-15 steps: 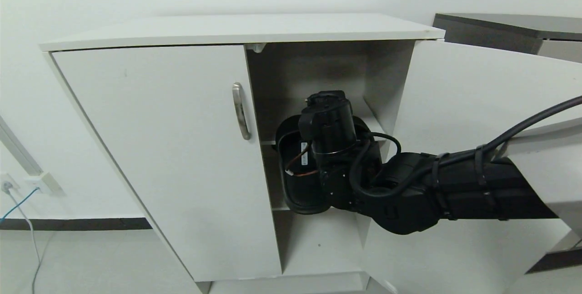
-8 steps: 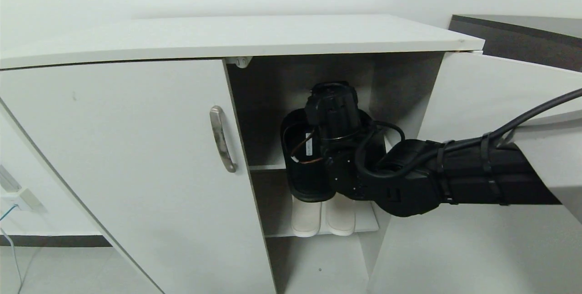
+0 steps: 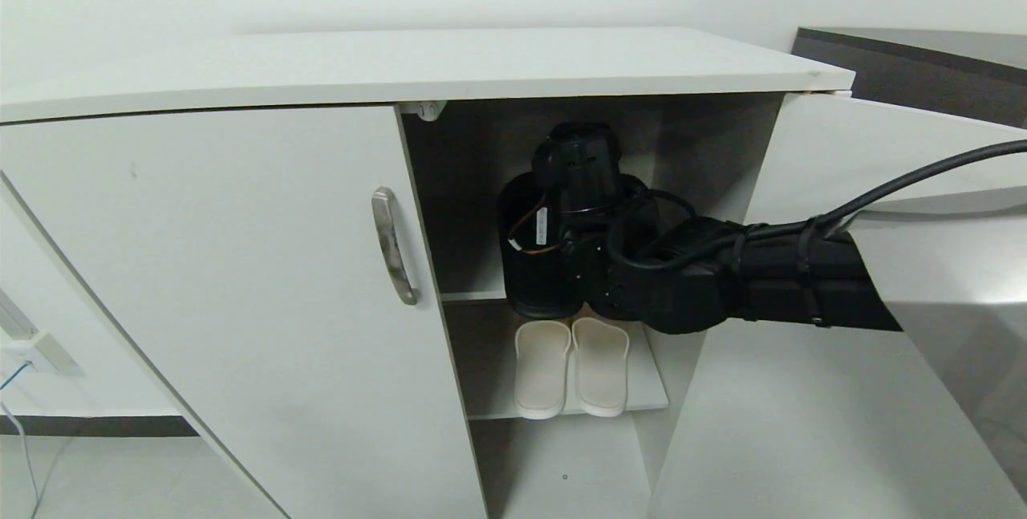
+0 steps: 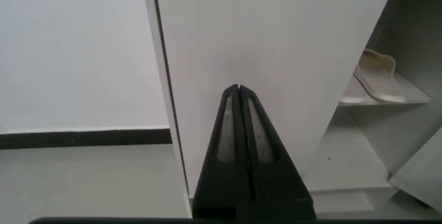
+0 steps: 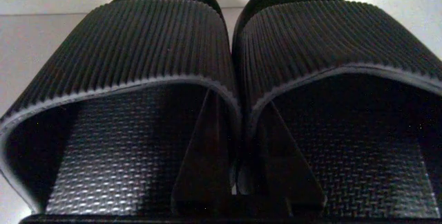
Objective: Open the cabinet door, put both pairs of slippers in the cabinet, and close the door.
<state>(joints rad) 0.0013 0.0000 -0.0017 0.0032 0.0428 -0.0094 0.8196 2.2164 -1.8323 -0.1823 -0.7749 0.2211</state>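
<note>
Slippers first: your white pair [image 3: 571, 366] already lies on the lower shelf [image 3: 648, 392] of the cabinet [image 3: 481, 62], with the right door [image 3: 810, 158] open. The black pair [image 3: 529, 266] is inside at the upper shelf [image 3: 473, 295]. The right gripper [image 5: 238, 124] pinches its inner edges together. The left gripper [image 4: 238, 113] is clenched on nothing. You still have to release the pair and close the door. No writing is legible.
</note>
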